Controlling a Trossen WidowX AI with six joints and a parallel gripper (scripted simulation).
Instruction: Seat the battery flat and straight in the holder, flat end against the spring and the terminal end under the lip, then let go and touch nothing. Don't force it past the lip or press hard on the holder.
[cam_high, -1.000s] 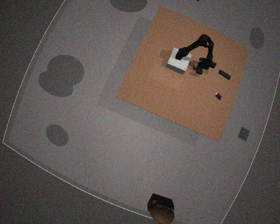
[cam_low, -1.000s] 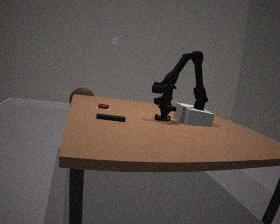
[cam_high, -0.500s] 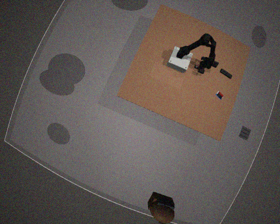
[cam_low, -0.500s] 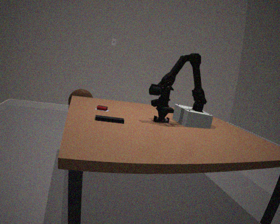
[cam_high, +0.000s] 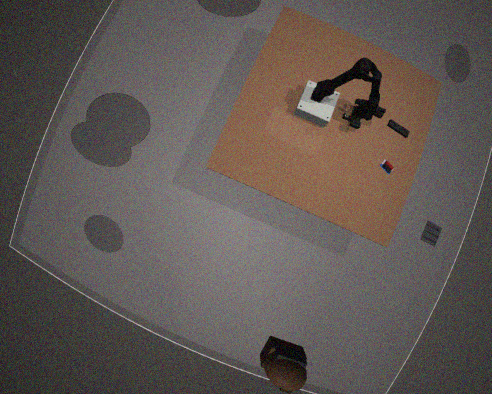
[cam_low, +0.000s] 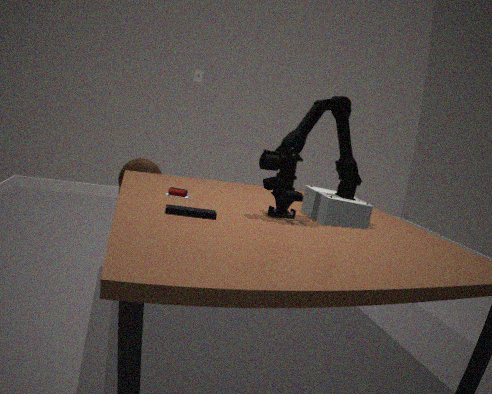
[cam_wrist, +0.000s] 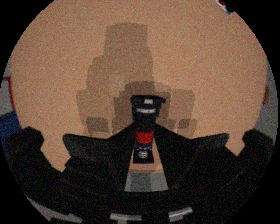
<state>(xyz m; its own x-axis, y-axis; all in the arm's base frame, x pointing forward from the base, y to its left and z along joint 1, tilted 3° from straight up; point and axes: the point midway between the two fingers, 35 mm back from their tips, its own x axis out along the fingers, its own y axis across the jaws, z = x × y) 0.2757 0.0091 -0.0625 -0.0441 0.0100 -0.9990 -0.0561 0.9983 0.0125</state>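
The battery (cam_wrist: 145, 136), dark with a red band, lies lengthwise in the middle of the wrist view. The black holder (cam_wrist: 158, 100) shows around its far end as a wider dark piece. A round silver spot shows at the near end; dark on dark, I cannot tell spring from terminal or whether the end is under the lip. My gripper (cam_high: 350, 120) (cam_low: 281, 214) (cam_wrist: 144, 126) points down close to the table by the arm's base. Its fingers are slightly open, one on each side of the battery, with little room. The top and exterior views do not show battery or holder clearly.
A long black block (cam_high: 398, 128) (cam_low: 191, 212) lies on the table (cam_high: 300, 175) (cam_low: 300, 260) beyond the gripper. A small red piece (cam_high: 388, 165) (cam_low: 178, 191) on a white and blue base lies farther out. The arm stands on a pale box (cam_high: 314, 109) (cam_low: 340, 212).
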